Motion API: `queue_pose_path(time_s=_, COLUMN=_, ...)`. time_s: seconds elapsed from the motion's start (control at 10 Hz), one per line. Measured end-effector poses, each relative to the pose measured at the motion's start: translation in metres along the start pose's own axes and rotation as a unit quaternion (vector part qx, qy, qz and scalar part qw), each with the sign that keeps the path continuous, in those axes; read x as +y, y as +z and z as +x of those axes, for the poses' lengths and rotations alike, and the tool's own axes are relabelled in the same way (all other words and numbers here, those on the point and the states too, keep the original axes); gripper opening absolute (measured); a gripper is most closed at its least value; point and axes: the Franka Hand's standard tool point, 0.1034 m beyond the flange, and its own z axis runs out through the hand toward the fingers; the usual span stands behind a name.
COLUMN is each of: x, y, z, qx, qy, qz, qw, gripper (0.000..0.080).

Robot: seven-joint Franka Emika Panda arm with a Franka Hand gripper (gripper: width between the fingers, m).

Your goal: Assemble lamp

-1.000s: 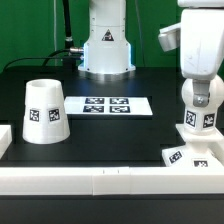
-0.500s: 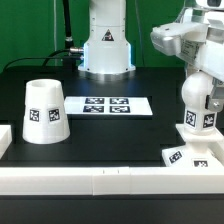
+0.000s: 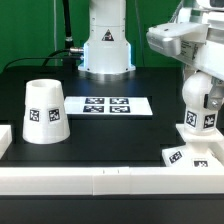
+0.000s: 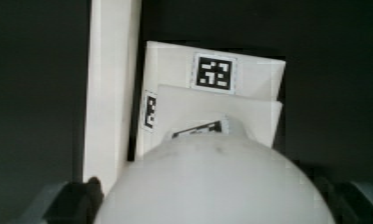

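Note:
The white round-topped bulb (image 3: 199,104) stands upright on the low square base (image 3: 187,155) at the exterior view's right, near the front rail. My gripper (image 3: 203,84) comes down on the bulb from above and is shut on its top. In the wrist view the bulb (image 4: 209,170) fills the space between my dark fingers (image 4: 69,206), with the tagged base (image 4: 215,75) beneath it. The conical shade (image 3: 44,112) stands mouth-down, apart, at the exterior view's left.
The marker board (image 3: 109,105) lies flat mid-table. A white rail (image 3: 110,181) runs along the front edge and shows in the wrist view (image 4: 112,80) beside the base. The robot's pedestal (image 3: 106,45) stands at the back.
My wrist has turned about the bulb's upright axis; the hand's body has swung toward the exterior view's left. The bulb, base and shade stay where they were.

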Motion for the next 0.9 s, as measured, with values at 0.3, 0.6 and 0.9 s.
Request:
queue_pose_path(time_s=0.3, x=-0.0006, y=0.0002, z=-0.0003, qx=0.001, qy=0.095, qz=0.002, qw=0.996, gripper=0.0573)
queue_pose_path(time_s=0.6, x=-0.0009, y=0.0005, z=-0.0022, qx=0.005, qy=0.217, qz=0.004, qw=0.976, gripper=0.0573)
queue_pose_path(time_s=0.9, x=-0.0011, y=0.0005, z=-0.0016, qx=0.005, qy=0.322, qz=0.005, qw=0.947, gripper=0.0574)
